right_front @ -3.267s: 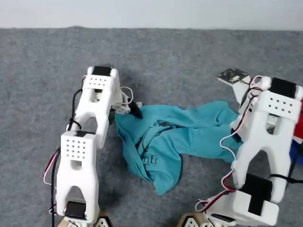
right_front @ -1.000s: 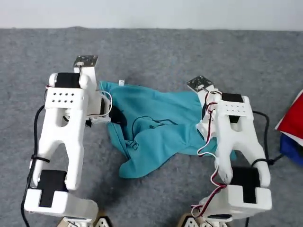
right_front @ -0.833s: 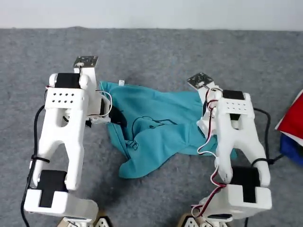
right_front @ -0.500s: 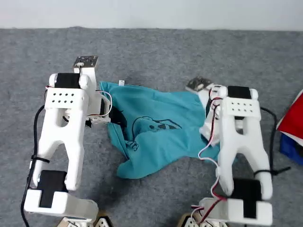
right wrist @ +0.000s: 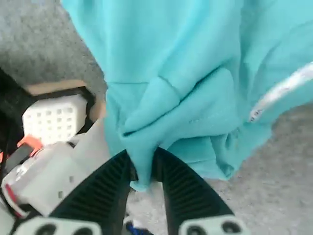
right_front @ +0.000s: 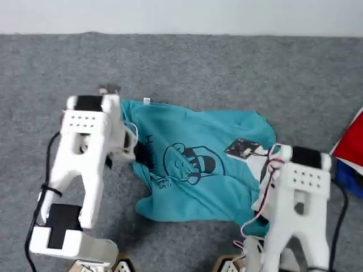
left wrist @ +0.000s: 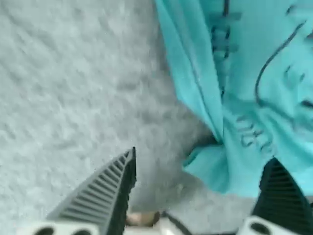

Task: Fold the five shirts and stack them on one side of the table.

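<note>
1. One teal shirt (right_front: 198, 164) is laid print-up on the grey surface (right_front: 227, 68), between the two arms.
2. It looks like it is being spread flat; no fold is made yet.
3. A bunch of its cloth is pinched tight by the right hand (right wrist: 144, 166).
4. The left hand (left wrist: 201, 159) is held wide open over the shirt's side edge, with nothing in it.
5. Next, that edge likely needs to be grabbed and pulled smooth.

Beyond the teal shirt (right_front: 193, 164), toward the wall, grey carpet (right_front: 227, 73) lies bare. The left arm (right_front: 85, 158) crowds the shirt's left edge, the right arm (right_front: 298, 209) overhangs its near right corner; red and blue cloth (right_front: 350, 158) lies farther right
</note>
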You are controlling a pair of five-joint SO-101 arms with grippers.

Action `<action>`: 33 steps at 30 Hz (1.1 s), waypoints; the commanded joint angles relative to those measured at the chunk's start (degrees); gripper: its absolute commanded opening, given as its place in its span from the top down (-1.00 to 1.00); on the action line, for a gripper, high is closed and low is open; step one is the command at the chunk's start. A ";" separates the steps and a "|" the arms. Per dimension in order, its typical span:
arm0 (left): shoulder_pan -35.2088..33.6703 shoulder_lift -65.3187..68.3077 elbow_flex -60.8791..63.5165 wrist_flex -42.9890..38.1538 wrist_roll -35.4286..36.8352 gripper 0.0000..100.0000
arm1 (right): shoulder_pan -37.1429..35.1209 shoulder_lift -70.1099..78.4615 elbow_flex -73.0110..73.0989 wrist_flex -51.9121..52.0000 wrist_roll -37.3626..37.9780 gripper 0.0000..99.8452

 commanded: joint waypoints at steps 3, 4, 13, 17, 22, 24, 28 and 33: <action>4.22 -2.46 6.64 1.76 -0.53 0.24 | 0.92 -10.07 0.09 -3.03 -7.91 0.38; 5.01 -2.46 7.16 1.76 -0.53 0.24 | 0.84 -11.38 0.09 -4.35 -8.26 0.33; 9.05 -2.37 12.53 -2.81 -0.70 0.25 | 1.27 -14.20 0.35 -17.80 -11.78 0.28; 9.05 -2.37 15.69 -7.74 -0.62 0.25 | 1.10 -14.20 0.35 -20.70 -16.97 0.28; 6.59 -2.55 12.44 -12.84 -0.44 0.25 | 1.19 -14.20 0.44 -20.53 -17.23 0.28; 3.96 -2.37 9.27 -14.51 -0.44 0.25 | 1.19 -14.20 0.53 -20.62 -17.14 0.28; 0.79 -1.23 9.19 -18.99 -0.88 0.25 | 0.92 -14.11 0.53 -21.05 -17.14 0.28; -0.26 3.96 9.27 -23.30 -0.79 0.49 | 1.19 -14.11 0.53 -21.05 -17.14 0.28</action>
